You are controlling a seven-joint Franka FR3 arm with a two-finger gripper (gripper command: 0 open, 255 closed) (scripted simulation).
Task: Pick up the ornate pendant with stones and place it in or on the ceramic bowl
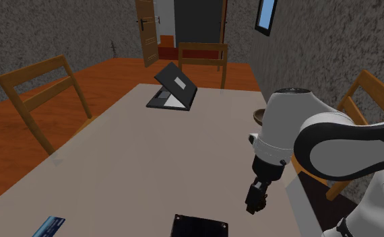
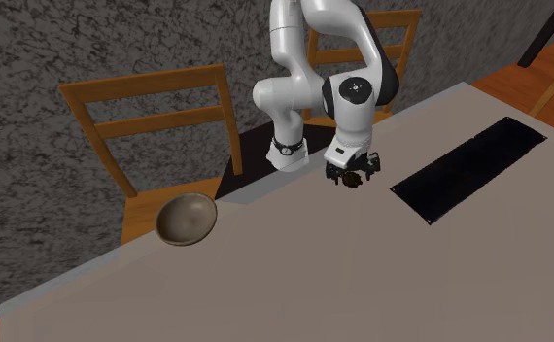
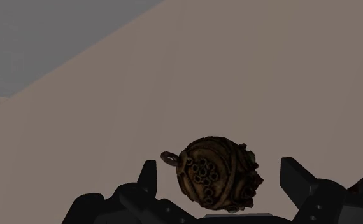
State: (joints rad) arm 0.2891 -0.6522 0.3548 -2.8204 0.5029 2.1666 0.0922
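Note:
The pendant (image 3: 215, 172) is a round, dark brown ornate ball with a small loop on one side, lying on the beige table (image 3: 174, 95). My black gripper (image 3: 221, 179) stands open just above it. One finger is on each side of the pendant and neither touches it. From the second exterior view, the gripper (image 2: 351, 173) points down at the pendant (image 2: 352, 182) near the table's far edge. The brownish ceramic bowl (image 2: 187, 218) stands on the table to that view's left, well apart. In the shoulder view the gripper (image 1: 256, 200) hangs low, and the bowl (image 1: 257, 116) peeks from behind the arm.
A flat black slab (image 2: 467, 167) lies close to the gripper on the second exterior view's right. A black laptop-like thing (image 1: 172, 89) stands at the table's far end, and a blue card (image 1: 48, 227) lies near a corner. Wooden chairs (image 2: 149, 117) line the table's edges.

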